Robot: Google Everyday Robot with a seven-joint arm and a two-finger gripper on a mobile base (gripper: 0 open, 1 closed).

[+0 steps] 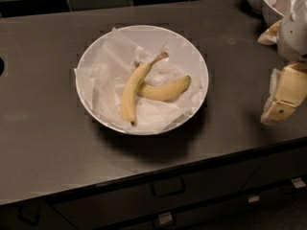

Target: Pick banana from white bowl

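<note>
One white bowl [87, 61], wide and shallow and lined with crumpled white paper, sat near the middle of a dark grey counter [43, 143]. Two bananas lay inside it. The banana [130, 87], the longer and paler of the two, ran from its thin brownish stem at the far right of the bowl's middle down to its tip near the bowl's near rim. The second banana [165, 91], shorter and deeper yellow, lay crosswise to the right of it, its left end touching or tucked just under the longer one's middle; which of the two could not be told.

One gripper [280, 104], cream-coloured, hung at the right edge of the scene over the counter, well apart from the bowl and to its right. It had hold of neither banana, and it was fully open. A rounded white part of the arm [295, 30] showed above it.

In the far right corner stood two smaller white bowls [271, 1], both cut off by the edge of the view. Dark drawer fronts [192, 190] ran below the counter's near edge.
</note>
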